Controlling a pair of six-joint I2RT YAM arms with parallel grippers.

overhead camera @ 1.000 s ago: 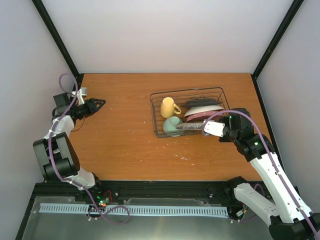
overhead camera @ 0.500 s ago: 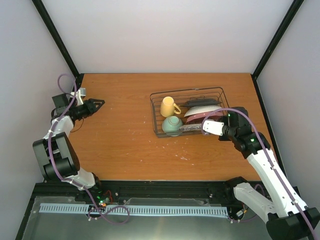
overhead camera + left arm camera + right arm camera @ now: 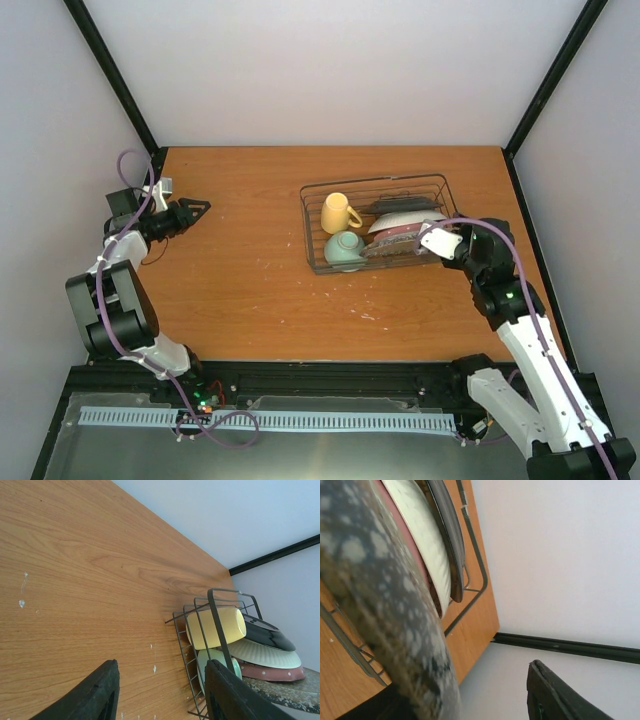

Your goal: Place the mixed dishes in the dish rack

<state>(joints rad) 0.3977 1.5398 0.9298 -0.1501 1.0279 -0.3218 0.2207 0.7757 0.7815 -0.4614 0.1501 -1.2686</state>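
The black wire dish rack [image 3: 312, 215] holds the yellow mug [image 3: 337, 213], the mint bowl [image 3: 344, 250], the cream dark-rimmed plate [image 3: 402, 221] and the brown plate [image 3: 392, 236], which leans against it. In front of the pink plate, a speckled grey plate [image 3: 392, 253] lies along the rack's front side. My right gripper [image 3: 437, 244] is at that plate's right end. In the right wrist view the speckled rim [image 3: 365, 580] fills the left, beside one finger. The other fingertip [image 3: 540, 695] stands well apart, so the jaws are open. My left gripper [image 3: 197, 207] is open and empty at the table's left side, far from the rack.
The left wrist view shows bare wood under the left gripper [image 3: 160, 692] and the rack's left end [image 3: 216, 620] with the mug [image 3: 220, 625] and bowl [image 3: 212, 660]. Black frame posts [image 3: 545, 95] and grey walls close the table's back and sides.
My right arm has drawn back to the right. The speckled plate moved right with it, off the bowl, and now lies along the rack's front side. The left arm barely moved.
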